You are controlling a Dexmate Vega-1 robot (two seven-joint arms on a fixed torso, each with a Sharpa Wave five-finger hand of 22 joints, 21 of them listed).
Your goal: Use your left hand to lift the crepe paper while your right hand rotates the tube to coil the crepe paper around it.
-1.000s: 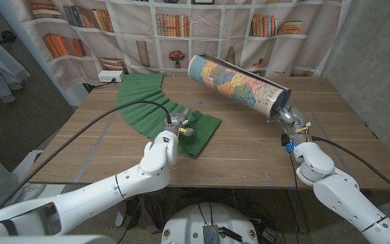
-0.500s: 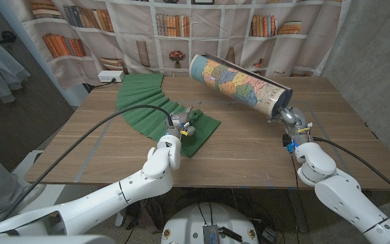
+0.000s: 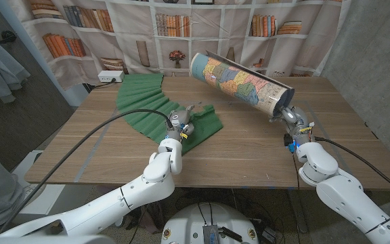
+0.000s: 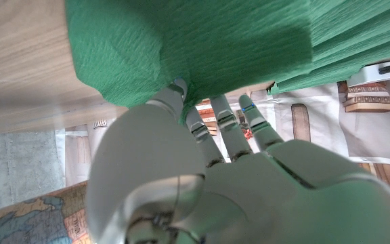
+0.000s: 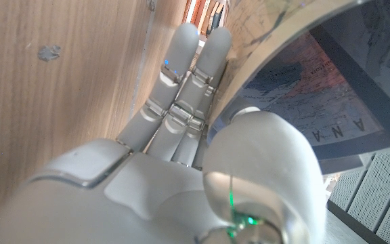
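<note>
The green crepe paper (image 3: 147,102) lies fanned out across the far left of the table, its near end lifted off the wood. My left hand (image 3: 179,124) pinches that raised end, and in the left wrist view its fingers (image 4: 212,118) press into the green crepe paper (image 4: 202,41). The tube (image 3: 239,81), printed with a coloured map, slants up from the right side toward the table's middle. My right hand (image 3: 291,119) grips the tube's near open end, with the rim of the tube (image 5: 303,88) between thumb and fingers.
A white power strip (image 3: 110,76) sits at the table's far left edge. A bookshelf-print curtain (image 3: 181,27) hangs behind the wooden table (image 3: 249,149). Black cables trail from both arms over the table's near edge.
My left hand has risen and lifted the paper's near end, so the fold now stands off the table. The tube's far end shifted slightly right.
</note>
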